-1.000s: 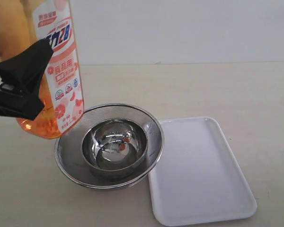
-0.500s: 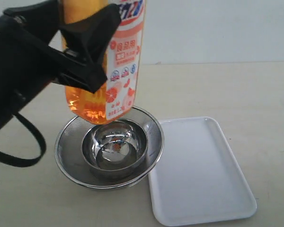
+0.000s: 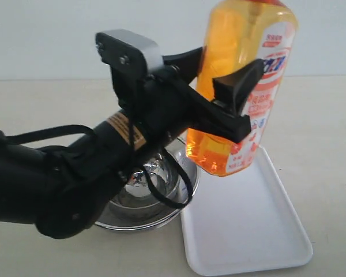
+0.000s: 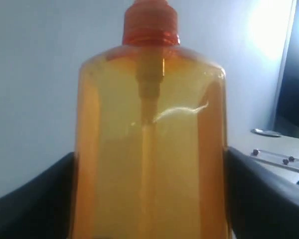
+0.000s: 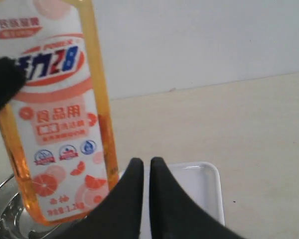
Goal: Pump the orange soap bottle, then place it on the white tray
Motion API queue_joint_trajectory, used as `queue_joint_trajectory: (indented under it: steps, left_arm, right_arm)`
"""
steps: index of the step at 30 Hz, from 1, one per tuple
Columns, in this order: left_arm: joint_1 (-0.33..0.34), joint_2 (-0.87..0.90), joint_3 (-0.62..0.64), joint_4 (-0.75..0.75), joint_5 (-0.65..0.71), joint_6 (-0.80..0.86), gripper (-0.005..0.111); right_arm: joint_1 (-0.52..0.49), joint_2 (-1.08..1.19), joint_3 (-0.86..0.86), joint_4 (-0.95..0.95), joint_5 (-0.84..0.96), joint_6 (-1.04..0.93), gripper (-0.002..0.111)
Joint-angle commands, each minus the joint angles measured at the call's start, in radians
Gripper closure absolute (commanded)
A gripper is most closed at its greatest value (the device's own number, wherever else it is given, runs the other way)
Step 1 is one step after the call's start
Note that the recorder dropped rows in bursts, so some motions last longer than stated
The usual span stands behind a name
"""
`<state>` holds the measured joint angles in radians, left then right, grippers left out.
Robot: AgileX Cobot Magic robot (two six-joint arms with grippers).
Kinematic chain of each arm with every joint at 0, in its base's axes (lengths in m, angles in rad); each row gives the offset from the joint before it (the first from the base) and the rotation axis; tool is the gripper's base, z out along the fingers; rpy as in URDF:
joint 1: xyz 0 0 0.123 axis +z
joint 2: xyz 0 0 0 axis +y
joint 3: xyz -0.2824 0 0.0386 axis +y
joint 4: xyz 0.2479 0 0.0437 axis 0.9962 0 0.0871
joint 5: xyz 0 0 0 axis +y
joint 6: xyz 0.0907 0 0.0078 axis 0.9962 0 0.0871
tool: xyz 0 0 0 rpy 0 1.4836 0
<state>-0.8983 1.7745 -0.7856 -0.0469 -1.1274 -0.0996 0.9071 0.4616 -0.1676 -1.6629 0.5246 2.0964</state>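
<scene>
Clearance explains the grip: your left gripper (image 3: 219, 81) clamps the orange soap bottle (image 3: 242, 109) by its sides, nearly upright, hanging over the white tray (image 3: 254, 236) beside the strainer bowl (image 3: 161, 221), probably ready for lowering. Your right gripper (image 5: 143, 172) waits pinched together, empty.

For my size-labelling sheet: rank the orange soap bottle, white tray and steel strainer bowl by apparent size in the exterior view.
1. orange soap bottle: lifted, probably nearer the camera, so its lead is unsure.
2. white tray.
3. steel strainer bowl: mostly hidden behind the left arm.
</scene>
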Motion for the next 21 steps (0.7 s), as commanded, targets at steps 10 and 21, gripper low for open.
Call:
queue_joint_trajectory:
  steps: [10,21]
  left_arm:
    - [-0.056,0.178,-0.132,-0.016,-0.094,0.036,0.102]
    - [-0.056,0.240,-0.132,0.003,-0.094,0.014,0.102]
  right_arm:
    - [-0.002,-0.009,0.006,-0.007,-0.001,-0.005,0.107]
    - [-0.002,-0.009,0.006,-0.007,0.006,-0.005,0.107]
